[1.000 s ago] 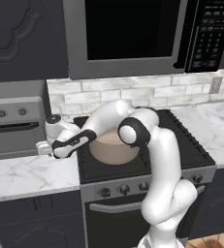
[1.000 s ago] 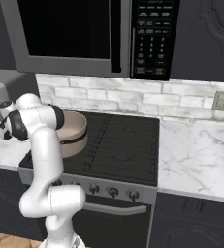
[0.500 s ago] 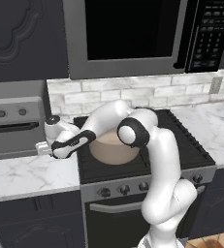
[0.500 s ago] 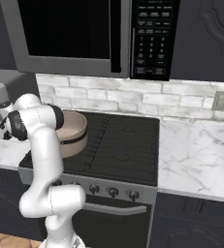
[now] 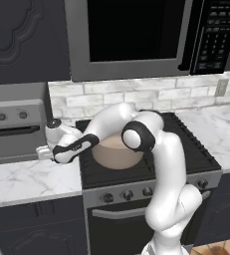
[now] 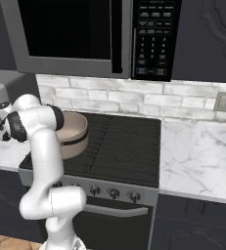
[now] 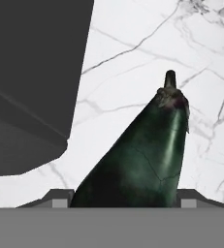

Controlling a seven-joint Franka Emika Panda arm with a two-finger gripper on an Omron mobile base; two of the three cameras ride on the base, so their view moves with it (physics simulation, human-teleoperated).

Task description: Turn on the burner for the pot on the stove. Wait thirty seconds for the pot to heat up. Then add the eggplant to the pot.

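Eggplant (image 7: pixel 147 155) sits between your gripper (image 7: pixel 125 197) tips—apparently clamped—left of the pot (image 5: pixel 115 152); transfer remains, burner status unconfirmed.

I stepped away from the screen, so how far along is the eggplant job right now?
Whether the burner was turned on can't be told. In hand: the gripper sits around the eggplant over the marble counter, left of the stove. Left: carry it to the pot and drop it in.

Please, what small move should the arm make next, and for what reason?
Probably lift straight up a little. In the hand view the eggplant sits between the fingers, which look closed on it over the marble counter. The pot waits on the stove to the right, so the eggplant must first clear the counter.
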